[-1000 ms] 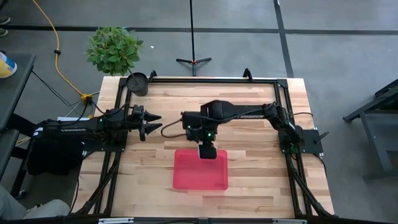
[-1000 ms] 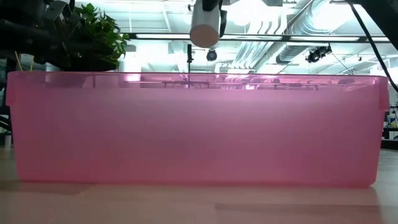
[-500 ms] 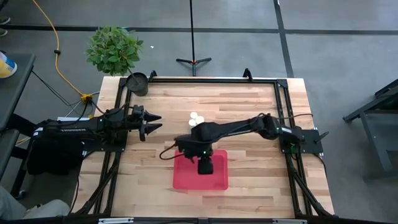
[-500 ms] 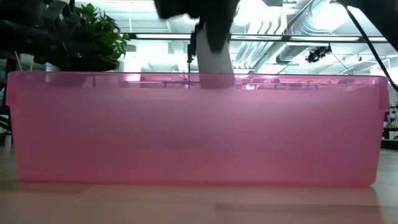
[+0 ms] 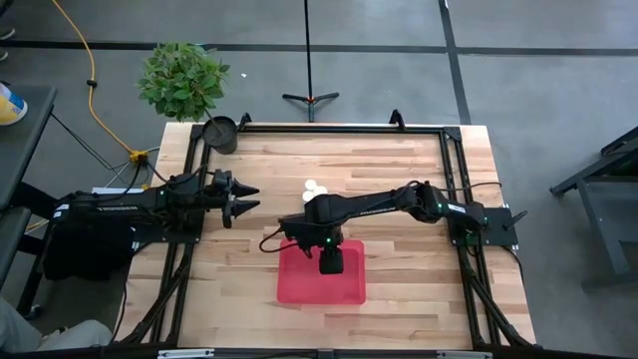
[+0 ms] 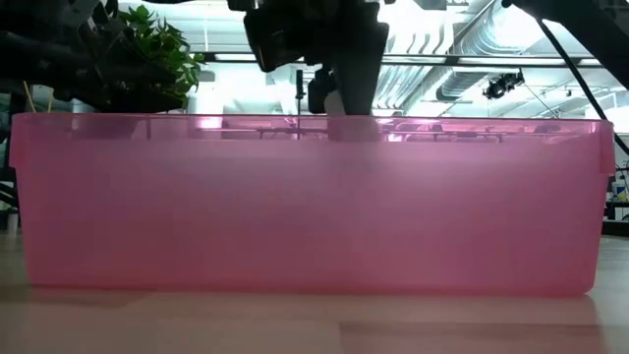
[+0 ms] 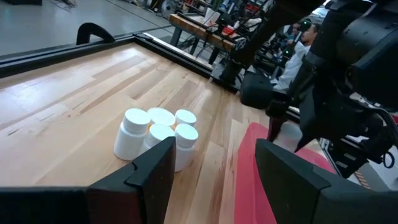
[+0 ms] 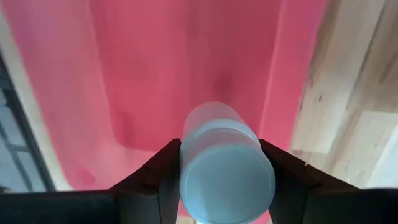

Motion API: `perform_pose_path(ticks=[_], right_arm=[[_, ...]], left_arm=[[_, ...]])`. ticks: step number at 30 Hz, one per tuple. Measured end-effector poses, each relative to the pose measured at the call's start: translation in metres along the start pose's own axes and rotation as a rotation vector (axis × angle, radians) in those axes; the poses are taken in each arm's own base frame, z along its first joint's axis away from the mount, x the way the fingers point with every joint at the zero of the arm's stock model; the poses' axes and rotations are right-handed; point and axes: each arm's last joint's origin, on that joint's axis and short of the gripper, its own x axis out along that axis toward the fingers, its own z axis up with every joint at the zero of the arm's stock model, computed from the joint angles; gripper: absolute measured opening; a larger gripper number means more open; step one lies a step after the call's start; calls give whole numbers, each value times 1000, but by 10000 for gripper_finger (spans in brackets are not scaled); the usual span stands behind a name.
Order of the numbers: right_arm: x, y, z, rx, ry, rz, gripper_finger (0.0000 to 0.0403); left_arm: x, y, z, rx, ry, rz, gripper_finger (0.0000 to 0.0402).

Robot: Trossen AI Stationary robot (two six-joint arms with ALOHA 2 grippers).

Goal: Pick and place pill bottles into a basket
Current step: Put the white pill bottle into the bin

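Note:
My right gripper (image 5: 331,261) hangs over the middle of the red tray (image 5: 299,284), shut on a white pill bottle (image 8: 224,162). In the low view the gripper (image 6: 339,98) dips to the tray's rim (image 6: 314,120), and the translucent wall hides the bottle's lower part. Several more white bottles (image 5: 313,188) stand on their bases in a tight cluster on the table beyond the tray's far edge; they also show in the left wrist view (image 7: 158,137). My left gripper (image 5: 249,197) is open and empty at the table's left, pointing toward the cluster. My right gripper pinches the bottle's round side (image 8: 186,155) between its two fingers (image 8: 163,180). The fingers point down from above, and the bottle lies along them, one round end (image 8: 227,183) facing the wrist camera. It hangs upright over the tray floor (image 8: 155,62); whether it touches the floor, I cannot tell.
A small dark pot (image 5: 220,133) stands at the table's far left corner, with a green plant (image 5: 182,78) behind it. A black frame rail (image 5: 339,128) runs along the table's edges. Bare wood lies to the right of the tray and the cluster.
My right gripper has gone toward the table's near edge and down with the bottle, from above the tray's far edge to over its middle. The bottle, which hung above the rim, has sunk behind the tray's wall. The gripper stays shut on it.

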Motion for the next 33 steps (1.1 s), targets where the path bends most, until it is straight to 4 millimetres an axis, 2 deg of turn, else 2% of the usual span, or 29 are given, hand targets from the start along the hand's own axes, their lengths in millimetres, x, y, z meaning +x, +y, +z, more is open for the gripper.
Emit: perform_pose_path(ticks=[13,21,33], right_arm=[[4,16,-4,-10,23,-58,166],[4,16,-5,10,21,-70,166],[9,22,-6,28,32,-103,166]], left_arm=[[0,0,0,3,2,-6,253],[0,-1,2,2,-24,-17,253],[-11,-12,29,86,-312,-122,253]])
